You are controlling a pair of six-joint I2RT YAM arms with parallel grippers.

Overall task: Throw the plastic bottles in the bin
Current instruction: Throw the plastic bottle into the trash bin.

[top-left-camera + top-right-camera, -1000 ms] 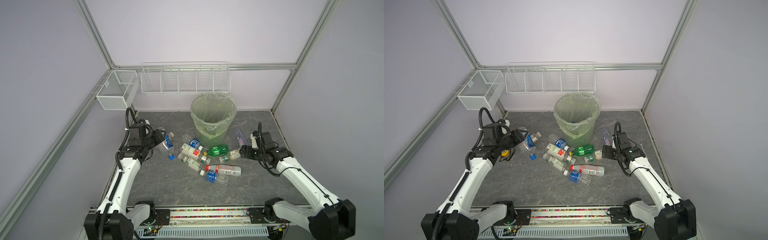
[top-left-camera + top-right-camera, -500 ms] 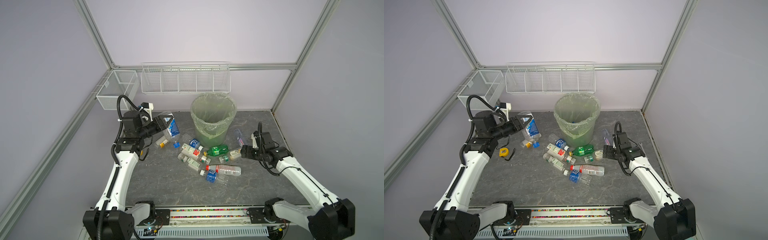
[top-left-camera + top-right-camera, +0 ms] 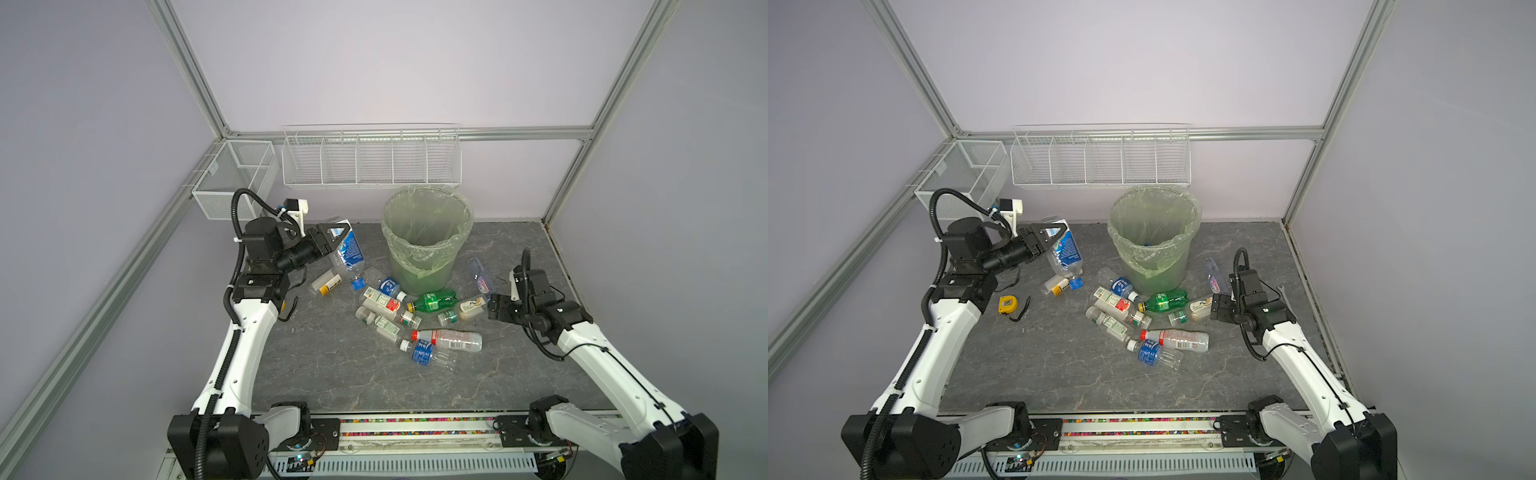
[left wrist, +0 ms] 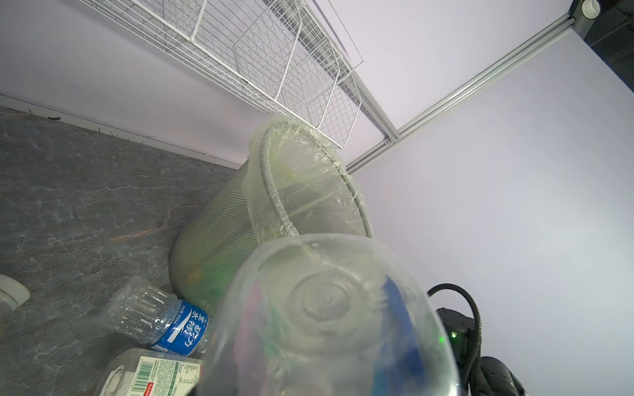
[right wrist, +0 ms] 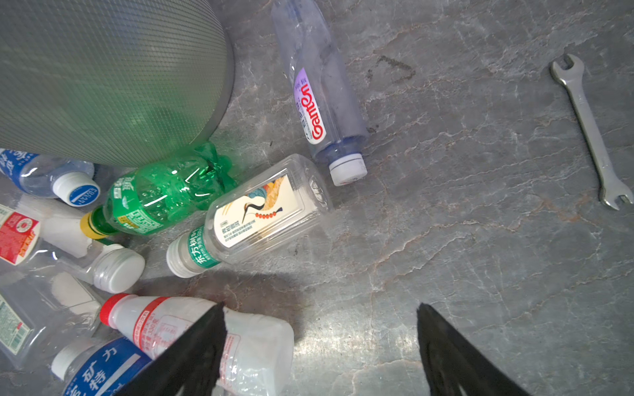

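**Blue-label bottle up in the left pincer, not over the bin yet**

We're holding a clear blue-label bottle (image 3: pixel 350 253) in the left pincer (image 3: pixel 337 237), which is clamping it near the base end. It's hanging just left of the bin (image 3: pixel 419 276) in both top views, short of the rim. Its long axis is running nearly top-to-bottom in the frame, blue cap pointing down at the bench (image 3: pixel 332 374), base up.

What we're worrying about: the cap end looks lower than the rim, so swinging straight across could clip the wall, tip the bin or snag the bag (image 3: pixel 415 253). The thin plastic could also be squashing and slipping out. Letting go early just drops it beside the other bottles (image 3: pixel 432 301).

The right pincer (image 5: pixel 320 305) is gaping wide and empty over the bench, at the right of the frame.
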